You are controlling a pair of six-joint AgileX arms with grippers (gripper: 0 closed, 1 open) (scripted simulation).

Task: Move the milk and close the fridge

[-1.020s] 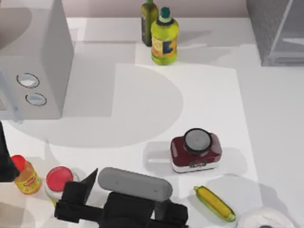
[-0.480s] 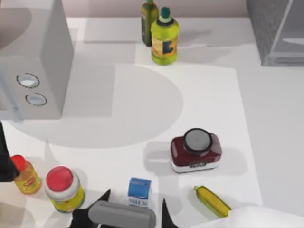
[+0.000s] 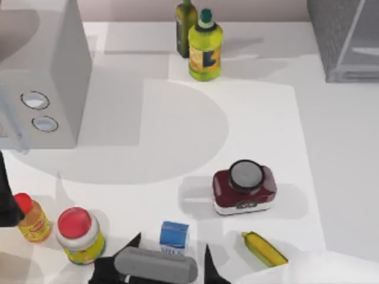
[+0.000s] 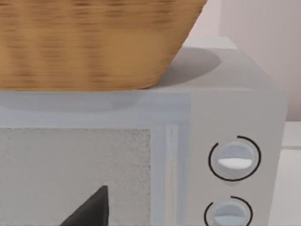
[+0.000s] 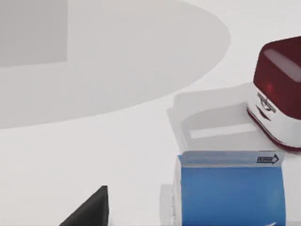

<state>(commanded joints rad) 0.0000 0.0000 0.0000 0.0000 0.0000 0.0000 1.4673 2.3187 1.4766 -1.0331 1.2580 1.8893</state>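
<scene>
The milk (image 3: 174, 236), a small carton with a blue top and white sides, stands upright near the table's front edge. My right gripper (image 3: 170, 247) is open just in front of it, with one dark fingertip (image 3: 135, 241) on each side of the carton and apart from it. In the right wrist view the milk (image 5: 230, 188) is close, beside one finger (image 5: 87, 209). The fridge (image 3: 331, 41), with speckled dark-grey casing, stands open at the back right corner. My left arm (image 3: 5, 198) is parked at the left edge, and its finger (image 4: 89, 212) faces the grey box.
A dark-red and white boxy object (image 3: 244, 186) sits right of the milk, with a yellow corn cob (image 3: 266, 251) in front of it. A red-lidded jar (image 3: 80, 235) and a small yellow bottle (image 3: 32, 219) stand to the left. Two oil bottles (image 3: 204, 50) are at the back. The light-grey box with two dials (image 3: 41, 77) carries a wicker basket (image 4: 94, 42).
My right gripper has drawn back toward the table's front edge and turned, uncovering the milk. Its fingers now flank the carton. The left arm has not moved.
</scene>
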